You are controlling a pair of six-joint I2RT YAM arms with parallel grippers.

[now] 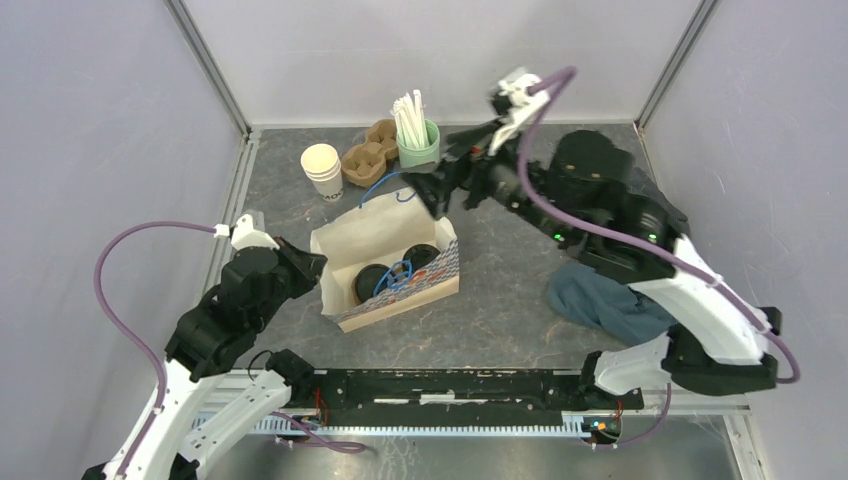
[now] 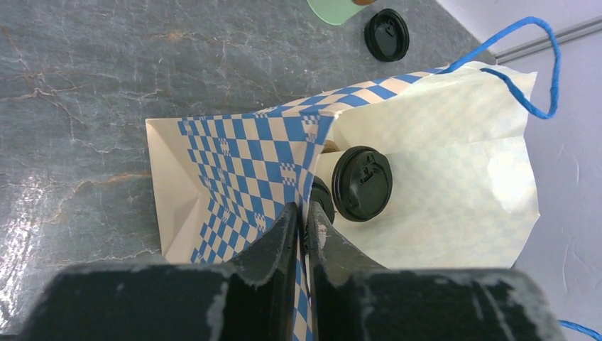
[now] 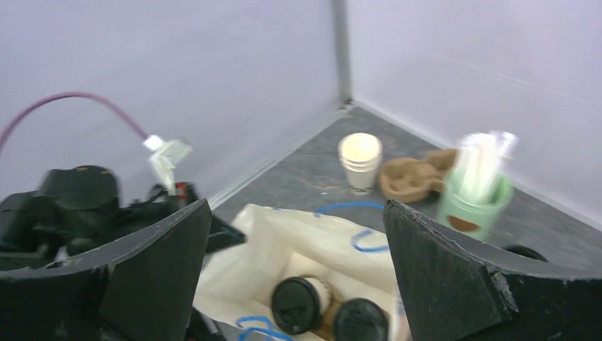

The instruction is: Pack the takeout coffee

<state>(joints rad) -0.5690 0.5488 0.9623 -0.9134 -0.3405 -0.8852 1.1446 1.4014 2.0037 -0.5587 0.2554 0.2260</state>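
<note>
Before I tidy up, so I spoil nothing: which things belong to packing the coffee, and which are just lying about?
Job: two lidded takeout coffees, paper bag around them, left gripper pinching its wall, right gripper open.
Lying about: stacked white cups, cardboard carrier, green cup of straws, loose black lid, blue cloth.

- The bench (image 2: 106,71): grey, stone-veined top, smooth with a faint sheen.
- The bag (image 2: 241,170): thin creased paper, blue-and-white check outside, plain matt cream inside.
- The coffee lid (image 2: 362,182): black plastic, slightly glossy.
- The cup carrier (image 1: 366,157): brown moulded pulp, rough.
- The cloth (image 1: 600,300): soft blue fabric, crumpled.
- The left pincer (image 2: 304,220): matt black plastic, edges scuffed grey.
</note>
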